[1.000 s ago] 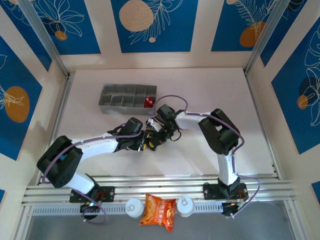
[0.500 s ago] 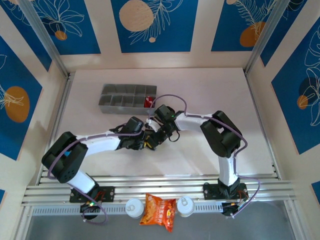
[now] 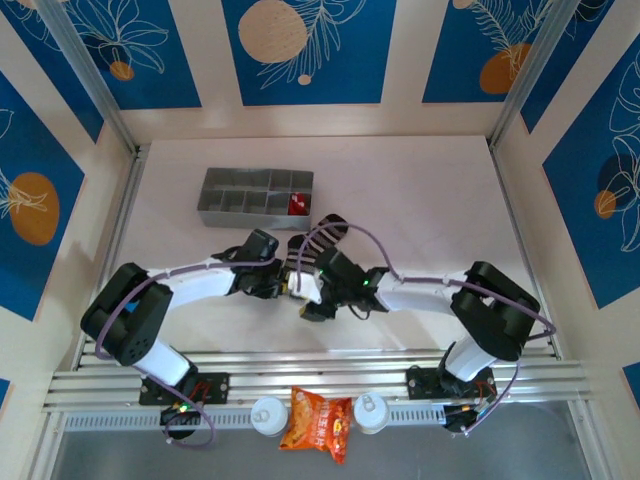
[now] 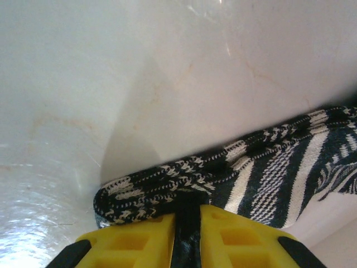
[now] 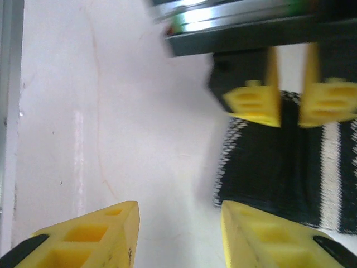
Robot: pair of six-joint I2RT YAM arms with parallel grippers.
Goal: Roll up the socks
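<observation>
Upper left of centre in the top view, the grey tray [image 3: 225,219] held the red sock [image 3: 297,204] in a compartment at its right end. Just below, mid-frame, the left gripper [image 4: 187,216] was clamped on a folded edge of the striped sock [image 4: 268,173], which lay on the white table [image 4: 111,84]. To the right, the right gripper [image 5: 178,234] stood with its 2 yellow fingers apart over bare table, nothing between them, the striped sock just ahead.
</observation>
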